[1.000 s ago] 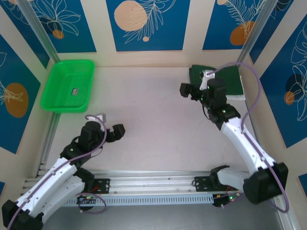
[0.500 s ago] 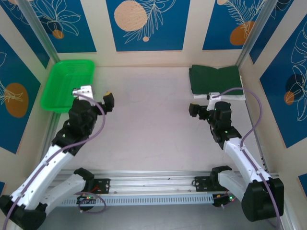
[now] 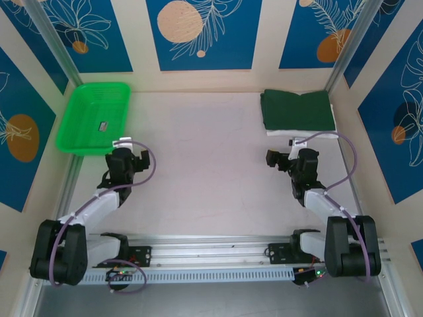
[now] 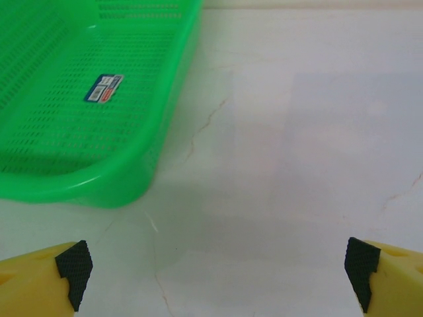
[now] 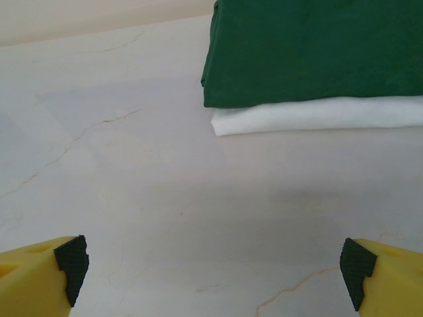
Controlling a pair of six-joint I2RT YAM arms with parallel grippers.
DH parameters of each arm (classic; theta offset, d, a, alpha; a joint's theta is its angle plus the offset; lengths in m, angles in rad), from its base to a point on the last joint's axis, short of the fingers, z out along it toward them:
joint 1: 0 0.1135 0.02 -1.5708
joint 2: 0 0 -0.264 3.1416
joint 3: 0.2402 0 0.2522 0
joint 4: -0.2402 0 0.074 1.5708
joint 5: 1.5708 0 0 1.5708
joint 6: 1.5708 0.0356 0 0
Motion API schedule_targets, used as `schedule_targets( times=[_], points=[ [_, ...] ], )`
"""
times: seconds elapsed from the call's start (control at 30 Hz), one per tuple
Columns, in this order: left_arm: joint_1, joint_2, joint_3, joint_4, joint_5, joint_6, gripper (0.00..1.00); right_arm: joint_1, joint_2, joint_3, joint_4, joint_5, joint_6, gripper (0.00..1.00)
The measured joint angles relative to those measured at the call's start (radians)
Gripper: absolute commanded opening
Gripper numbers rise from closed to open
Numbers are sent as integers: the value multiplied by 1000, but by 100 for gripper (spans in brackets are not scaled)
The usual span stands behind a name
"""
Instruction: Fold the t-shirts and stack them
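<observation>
The t-shirts lie folded in one stack at the table's far right corner: the dark green t-shirt [image 3: 296, 110] [image 5: 317, 49] on top, the white t-shirt [image 3: 310, 134] [image 5: 310, 115] under it with only its near edge showing. My right gripper [image 3: 281, 160] [image 5: 215, 271] is open and empty, low over bare table a short way in front of the stack. At the table's left my left gripper [image 3: 134, 158] [image 4: 218, 271] is also open and empty, just off the near right corner of the green basket.
The bright green mesh basket [image 3: 89, 150] [image 4: 99, 191] stands at the far left with a small sticker [image 4: 104, 88] on its floor. Patterned walls and metal posts close in the table on three sides. A metal rail [image 3: 211, 254] runs along the near edge.
Both arms have drawn back toward their bases. The right gripper left the shirt stack and came nearer. The left gripper swung up beside the basket, then settled lower and closer.
</observation>
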Motion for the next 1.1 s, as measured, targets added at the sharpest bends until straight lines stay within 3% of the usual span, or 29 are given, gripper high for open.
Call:
schedule_targets(
  times=[0.33,0.67,0.93,1.1],
  points=[
    [17,192,-10,177,150,119,100,22,150,-20,220,-38,-43,99],
    [113,224,-44,333,281,133,100,23,216,-65,408,-41,-54,100],
    [118,315,-82,457,360,154,100,50,352,-170,660,-23,-73,99],
    [111,364,-84,504,389,171,100,61,362,-163,655,1,-80,99]
  ],
)
